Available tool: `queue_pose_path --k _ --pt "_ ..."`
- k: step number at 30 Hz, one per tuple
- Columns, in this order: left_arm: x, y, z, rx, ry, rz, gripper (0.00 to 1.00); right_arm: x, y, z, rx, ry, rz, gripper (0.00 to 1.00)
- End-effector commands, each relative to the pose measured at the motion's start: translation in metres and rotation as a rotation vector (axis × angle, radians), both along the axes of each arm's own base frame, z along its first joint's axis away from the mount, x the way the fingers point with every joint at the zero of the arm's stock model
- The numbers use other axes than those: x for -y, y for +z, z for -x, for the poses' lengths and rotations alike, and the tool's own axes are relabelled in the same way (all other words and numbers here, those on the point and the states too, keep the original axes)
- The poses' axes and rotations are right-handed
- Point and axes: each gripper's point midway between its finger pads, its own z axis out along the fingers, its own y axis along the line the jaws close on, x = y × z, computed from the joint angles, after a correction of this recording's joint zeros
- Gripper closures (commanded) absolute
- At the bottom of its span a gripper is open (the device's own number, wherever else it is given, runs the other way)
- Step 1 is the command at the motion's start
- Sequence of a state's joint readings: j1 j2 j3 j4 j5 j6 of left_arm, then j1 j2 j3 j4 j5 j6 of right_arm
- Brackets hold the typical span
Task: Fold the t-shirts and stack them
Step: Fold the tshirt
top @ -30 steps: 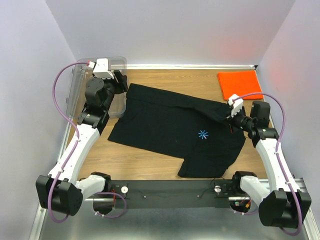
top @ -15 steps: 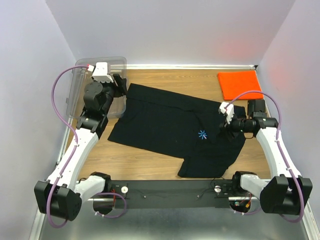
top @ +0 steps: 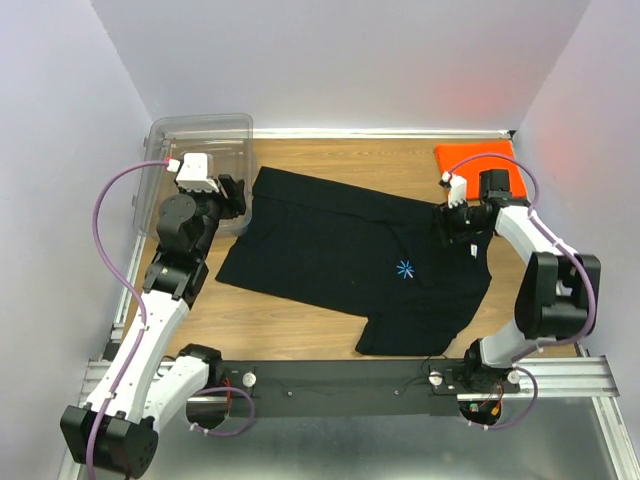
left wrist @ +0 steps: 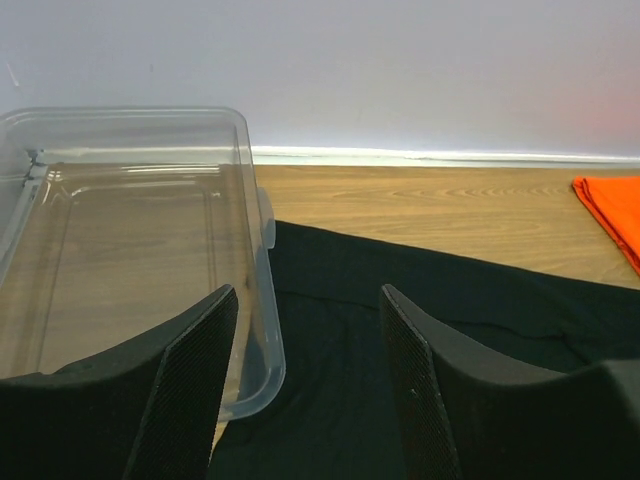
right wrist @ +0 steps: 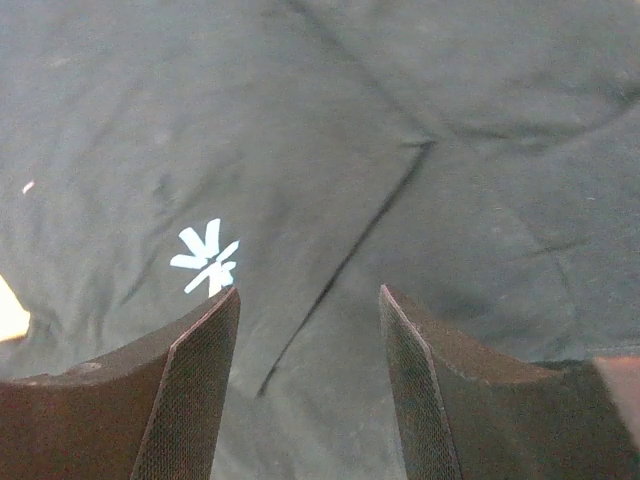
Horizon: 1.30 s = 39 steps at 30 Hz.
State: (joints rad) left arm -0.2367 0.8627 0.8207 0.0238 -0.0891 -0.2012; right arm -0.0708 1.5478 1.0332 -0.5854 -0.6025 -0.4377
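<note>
The black t-shirt (top: 340, 255) lies spread across the wooden table, its far edge folded inward, and the blue starburst logo (top: 406, 269) faces up. The folded orange t-shirt (top: 478, 165) sits at the far right corner. My right gripper (top: 447, 228) hovers open over the black shirt's right part. In the right wrist view, black cloth (right wrist: 400, 120) and the logo (right wrist: 207, 258) lie below the gripper (right wrist: 308, 292), with nothing between its fingers. My left gripper (top: 235, 196) stands open at the shirt's far left corner. The left wrist view shows the gripper (left wrist: 308, 292) empty above the cloth (left wrist: 400, 300).
A clear plastic bin (top: 195, 135) stands at the far left, its corner (left wrist: 262, 350) touching the black shirt's edge. Walls close the table on three sides. Bare wood (top: 280, 325) shows in front of the shirt. The orange shirt's edge (left wrist: 615, 205) appears at the right of the left wrist view.
My right gripper has opened, letting go of the black shirt, and has moved lower. The left arm has drawn back a little from the bin.
</note>
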Motion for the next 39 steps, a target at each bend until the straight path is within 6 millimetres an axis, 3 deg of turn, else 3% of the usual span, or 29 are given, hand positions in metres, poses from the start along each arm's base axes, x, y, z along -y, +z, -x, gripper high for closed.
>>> queue_pose_path --k 1,2,11,16,21,29,36,39 --pt "-0.005 0.001 0.005 0.01 0.009 -0.017 0.33 0.01 0.003 -0.046 0.028 -0.165 0.035 0.35" --pt "-0.004 0.002 0.005 0.012 0.006 -0.018 0.33 0.01 -0.011 -0.05 -0.01 -0.171 0.038 0.35" --pt "-0.003 0.004 0.008 0.019 -0.004 -0.018 0.33 0.0 -0.047 -0.082 -0.123 -0.215 -0.013 0.44" --pt "-0.001 0.004 0.008 0.019 -0.014 -0.016 0.33 0.002 -0.057 -0.082 -0.147 -0.232 -0.003 0.46" --pt "-0.001 0.003 0.008 0.016 -0.015 -0.014 0.33 -0.006 -0.063 -0.073 -0.175 -0.203 -0.032 0.58" --pt "-0.001 0.001 0.007 0.01 -0.014 -0.018 0.33 -0.016 -0.055 -0.063 -0.177 -0.167 -0.077 0.71" --pt "-0.002 0.0 0.006 0.009 -0.009 -0.018 0.33 -0.026 -0.039 -0.057 -0.15 -0.134 -0.095 0.92" --pt "-0.002 0.0 0.006 0.007 -0.009 -0.02 0.33 -0.043 -0.032 -0.046 -0.148 -0.074 -0.11 0.99"
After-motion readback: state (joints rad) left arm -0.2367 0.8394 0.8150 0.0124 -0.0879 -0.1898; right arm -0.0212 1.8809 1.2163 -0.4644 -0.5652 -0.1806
